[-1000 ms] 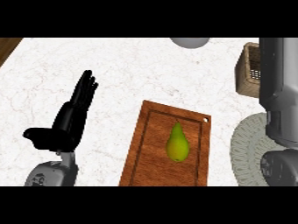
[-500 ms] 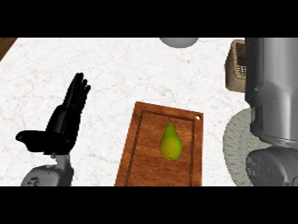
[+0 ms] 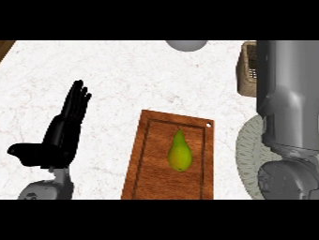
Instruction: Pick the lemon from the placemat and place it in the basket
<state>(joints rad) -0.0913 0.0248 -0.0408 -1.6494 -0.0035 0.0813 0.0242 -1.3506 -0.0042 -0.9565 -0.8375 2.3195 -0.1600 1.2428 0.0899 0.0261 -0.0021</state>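
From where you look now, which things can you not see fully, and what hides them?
- Right hand: not visible in the head view; only the grey right forearm shows.
- Basket: mostly behind that forearm; its contents cannot be told.
- Round placemat: largely covered by the forearm; no lemon shows on it.
- Grey object: cut off by the top edge.
- Fruit on the wooden board: looks green and pear-shaped.

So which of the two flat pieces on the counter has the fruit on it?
The rectangular brown wooden board in the middle: the green-yellow fruit lies on it. The round grey placemat, partly under the right forearm, shows none.
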